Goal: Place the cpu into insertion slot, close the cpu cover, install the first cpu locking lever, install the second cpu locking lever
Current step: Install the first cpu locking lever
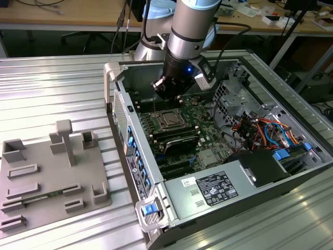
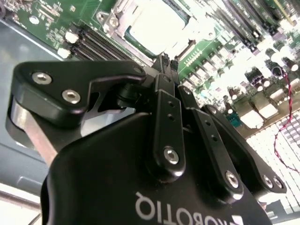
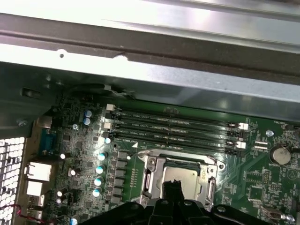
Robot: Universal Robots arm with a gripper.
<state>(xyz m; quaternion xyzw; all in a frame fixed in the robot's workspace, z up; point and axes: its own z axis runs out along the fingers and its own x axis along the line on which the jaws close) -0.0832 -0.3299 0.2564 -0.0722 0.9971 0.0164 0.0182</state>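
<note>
Cpu (image 3: pixel 186 175), silvery-grey square, sits in the insertion slot (image 3: pixel 151 173); hand (image 3: pixel 172 185) pressed together above it.

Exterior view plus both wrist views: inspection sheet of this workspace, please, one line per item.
Surface: ribbed metal table bearing an open case.
Job's things: cpu seated inside the cover, which appears to lie flat.
Clutter: grey fixture tray at the exterior view's left.
Grippers: gripper shut, tips just over the cpu.
Cables: orange and blue cables inside the case.
Surroundings: benches behind the table.
</note>
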